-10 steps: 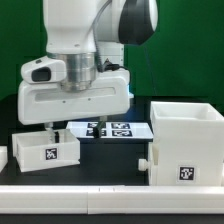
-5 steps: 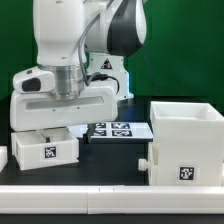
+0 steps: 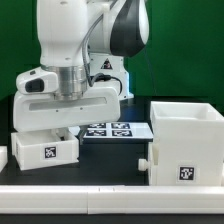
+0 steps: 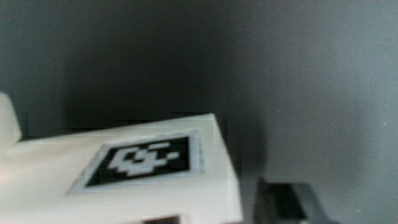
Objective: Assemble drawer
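Observation:
A small shallow white drawer tray point(image 3: 45, 150) with a black-and-white tag lies on the table at the exterior view's left. The large white cube-like casing point(image 3: 186, 145), also tagged, stands at the right. My gripper point(image 3: 57, 130) hangs low over the tray's right wall, its fingers mostly hidden behind the tray and the hand. In the wrist view the tray's tagged face point(image 4: 143, 160) fills the lower part. One dark finger point(image 4: 285, 200) stands just outside the tray's wall, and the jaws look spread with that wall between them.
The marker board point(image 3: 118, 129) lies flat on the black table between the tray and the casing. Another white part point(image 3: 3, 157) shows at the far left edge. A small knob point(image 3: 147, 160) sticks out of the casing's left side.
The arm has moved toward the exterior view's left and come down, staying over the small tray. The tray and casing have not moved.

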Action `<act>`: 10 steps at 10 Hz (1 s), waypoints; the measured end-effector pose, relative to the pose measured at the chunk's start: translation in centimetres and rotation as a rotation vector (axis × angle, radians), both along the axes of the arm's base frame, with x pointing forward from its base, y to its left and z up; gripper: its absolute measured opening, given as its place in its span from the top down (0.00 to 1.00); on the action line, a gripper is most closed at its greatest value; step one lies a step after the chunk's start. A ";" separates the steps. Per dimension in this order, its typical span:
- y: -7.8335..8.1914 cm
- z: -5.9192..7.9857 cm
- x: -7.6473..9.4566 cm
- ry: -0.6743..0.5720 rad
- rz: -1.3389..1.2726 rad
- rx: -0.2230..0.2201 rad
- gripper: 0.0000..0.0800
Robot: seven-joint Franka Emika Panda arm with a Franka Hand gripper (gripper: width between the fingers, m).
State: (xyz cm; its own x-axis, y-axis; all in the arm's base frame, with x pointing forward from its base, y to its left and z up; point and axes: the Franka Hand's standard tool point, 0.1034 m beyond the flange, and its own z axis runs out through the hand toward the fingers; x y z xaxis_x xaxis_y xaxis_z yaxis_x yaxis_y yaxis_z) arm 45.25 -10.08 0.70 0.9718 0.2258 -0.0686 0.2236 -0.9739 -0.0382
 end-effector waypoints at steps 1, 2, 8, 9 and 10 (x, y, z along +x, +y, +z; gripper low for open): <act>0.0 0.0 0.0 0.001 0.000 0.000 0.91; 0.0 0.0 0.0 0.000 0.000 0.000 0.91; 2.0 4.0 0.4 -0.024 0.447 0.089 0.95; 2.0 3.8 0.3 -0.018 0.435 0.091 0.95; 2.0 3.7 0.3 -0.018 0.435 0.091 0.95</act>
